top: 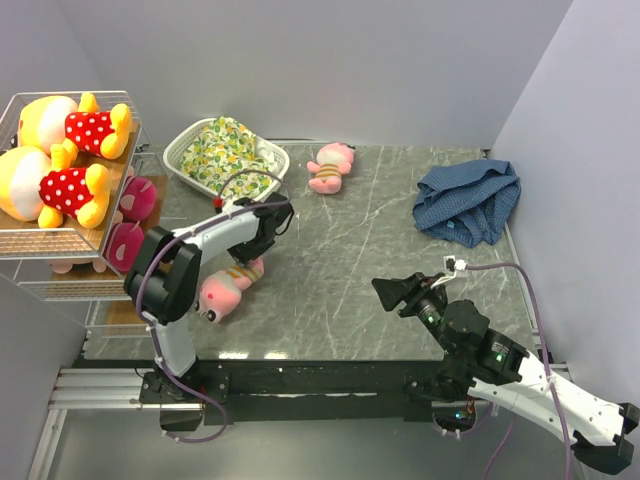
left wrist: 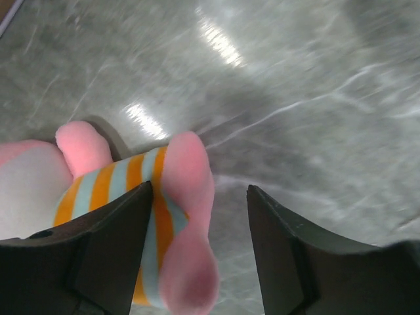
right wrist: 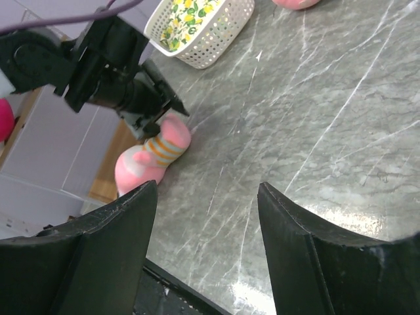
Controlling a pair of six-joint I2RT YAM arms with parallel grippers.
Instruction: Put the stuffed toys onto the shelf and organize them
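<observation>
My left gripper (left wrist: 200, 190) hangs low over the nearest pink toy (top: 228, 288), jaws apart; the wrist view shows one pink limb lying between them, pressed against the left finger (left wrist: 111, 243) beside the orange-and-blue striped shirt, with bare table (left wrist: 315, 98) showing before the right finger; I judge nothing is clamped yet.

The toy lies on the table just ahead of my left base, its long axis on a diagonal; the pale head is toward my near left, the legs toward the far right, and it is the leg end that I hold between the jaws; the limb runs lengthwise through the gap, so closing would pinch across its narrow width.

The shelf (top: 40, 242) stands just to the left of this toy; two yellow bears (top: 70, 125) already lie on its top tier and pink shapes show on the lower one; so the carry is short and leftward, and it belongs to my left arm.

My right gripper (right wrist: 207, 190) waits well apart on the right, jaws apart and empty; another pink toy (top: 330, 167) lies far across the table, near the white basket (top: 180, 150).
</observation>
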